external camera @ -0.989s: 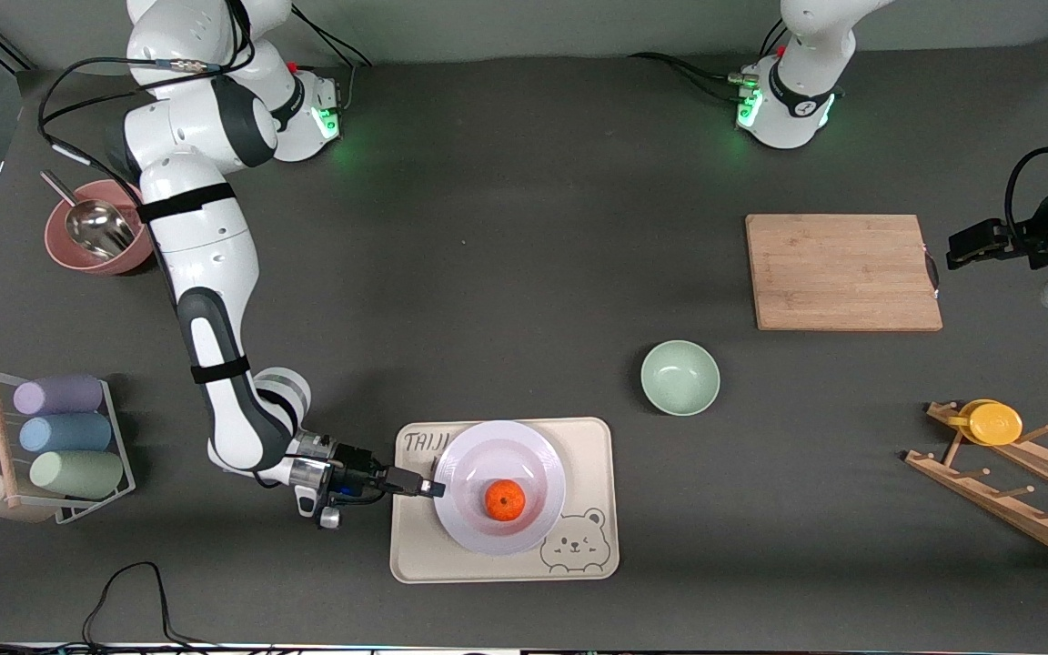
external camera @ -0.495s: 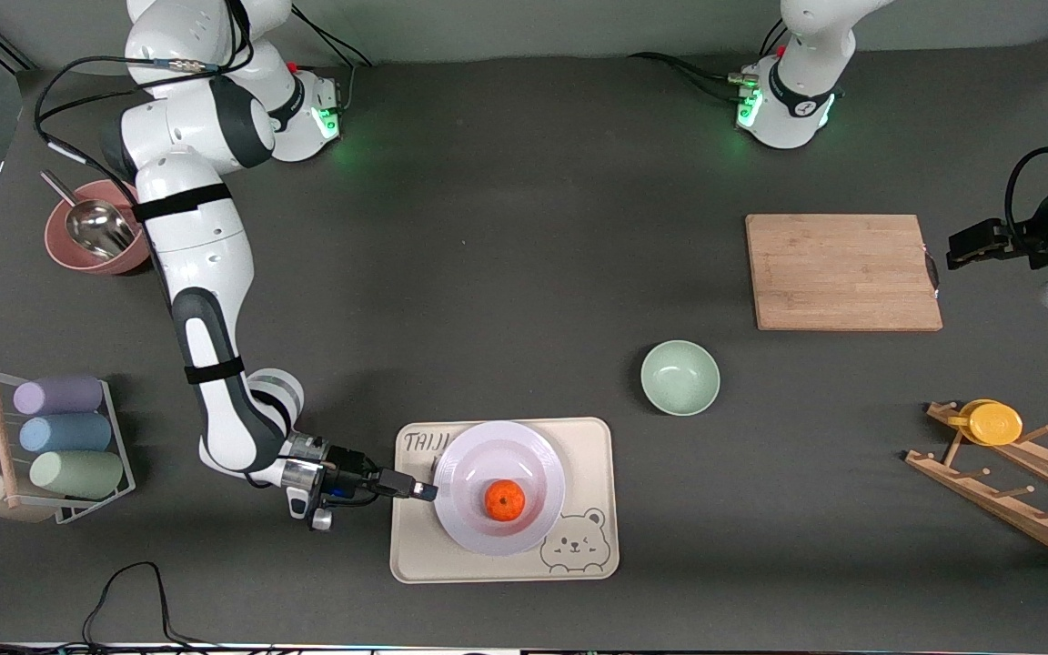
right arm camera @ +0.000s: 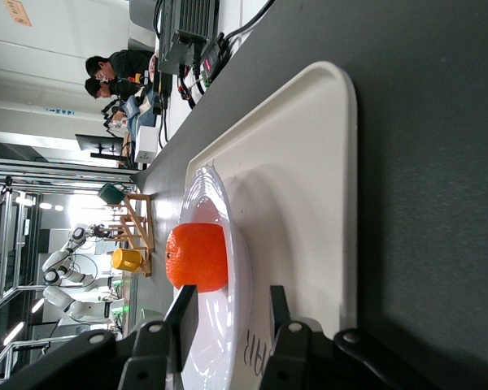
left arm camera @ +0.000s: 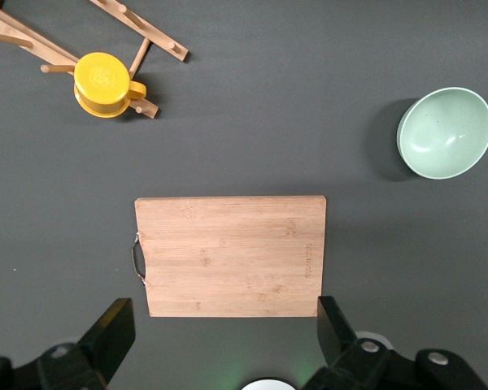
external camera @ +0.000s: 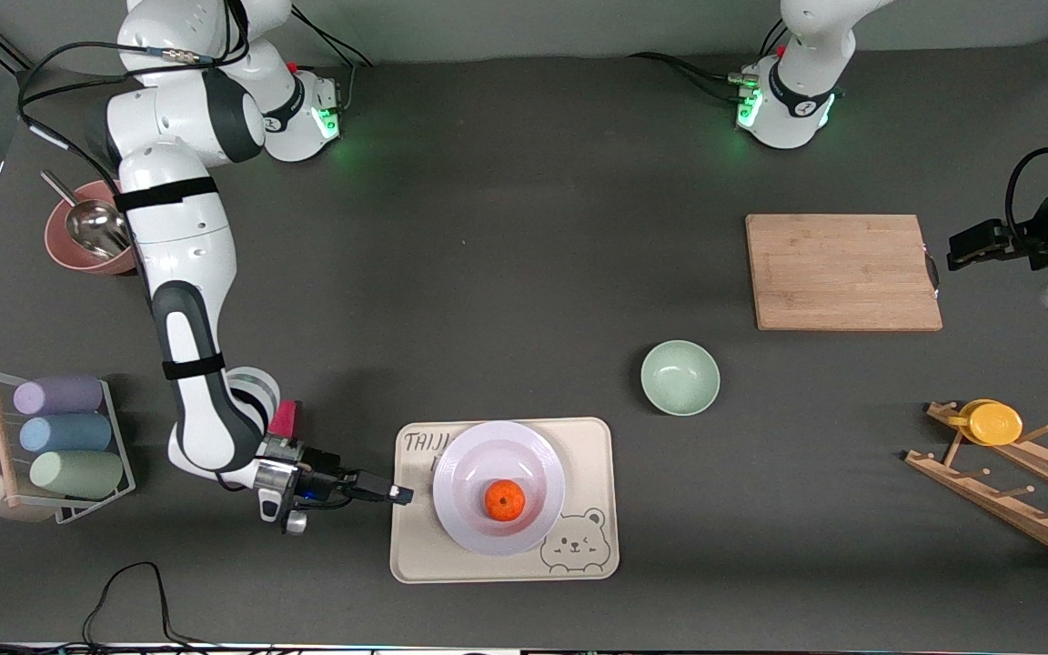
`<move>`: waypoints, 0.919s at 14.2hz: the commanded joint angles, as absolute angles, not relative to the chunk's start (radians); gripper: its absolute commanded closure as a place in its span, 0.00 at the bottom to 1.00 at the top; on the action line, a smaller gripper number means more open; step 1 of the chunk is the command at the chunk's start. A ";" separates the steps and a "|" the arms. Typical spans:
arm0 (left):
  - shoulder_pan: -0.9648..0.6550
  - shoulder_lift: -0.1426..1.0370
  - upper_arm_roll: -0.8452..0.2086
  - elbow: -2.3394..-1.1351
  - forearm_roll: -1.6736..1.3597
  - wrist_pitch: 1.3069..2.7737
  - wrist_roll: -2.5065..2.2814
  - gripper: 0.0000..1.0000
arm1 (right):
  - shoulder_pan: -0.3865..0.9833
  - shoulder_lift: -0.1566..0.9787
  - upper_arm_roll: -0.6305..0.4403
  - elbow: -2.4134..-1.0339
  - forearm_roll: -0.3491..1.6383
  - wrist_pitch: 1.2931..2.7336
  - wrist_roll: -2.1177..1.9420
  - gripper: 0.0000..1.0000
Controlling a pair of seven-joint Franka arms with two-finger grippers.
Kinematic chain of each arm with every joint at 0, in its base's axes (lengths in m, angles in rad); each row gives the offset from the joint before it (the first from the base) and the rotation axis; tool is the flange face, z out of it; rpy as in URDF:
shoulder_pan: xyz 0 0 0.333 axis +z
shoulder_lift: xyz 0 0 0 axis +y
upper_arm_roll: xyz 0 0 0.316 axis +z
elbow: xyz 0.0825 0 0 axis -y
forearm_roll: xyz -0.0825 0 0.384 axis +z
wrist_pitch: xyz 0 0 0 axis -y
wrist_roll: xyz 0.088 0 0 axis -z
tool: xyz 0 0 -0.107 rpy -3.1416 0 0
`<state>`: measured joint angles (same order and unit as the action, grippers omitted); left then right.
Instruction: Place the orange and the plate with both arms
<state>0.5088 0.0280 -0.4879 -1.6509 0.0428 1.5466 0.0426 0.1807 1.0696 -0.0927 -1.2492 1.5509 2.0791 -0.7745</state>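
Observation:
The orange lies in the well of the white plate, which rests on the cream bear-printed tray. My right gripper is low over the tray's edge toward the right arm's end of the table, a little short of the plate's rim, open and holding nothing. In the right wrist view the plate and the orange lie just ahead of the right gripper. My left gripper waits open above the table beside the cutting board; its own view shows the left gripper wide apart and empty.
A pale-green bowl stands between the tray and the wooden cutting board. A wooden rack with a yellow cup is at the left arm's end. A pink bowl with a metal scoop and a cup rack are at the right arm's end.
My right gripper has drawn back from the plate's rim toward the right arm's end of the table. The plate, the orange and the left arm have stayed still.

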 commanded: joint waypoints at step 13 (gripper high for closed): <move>0.517 0.005 -0.488 -1.675 0.043 1.571 0.061 0.00 | 0.077 0.330 -0.212 -1.546 0.496 1.643 -0.258 0.35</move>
<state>0.5091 0.0280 -0.4877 -1.6543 0.0428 1.5542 0.0426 0.0838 0.4326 -0.2149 -1.4910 0.6135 1.6883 -0.2942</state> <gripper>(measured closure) 0.000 0.366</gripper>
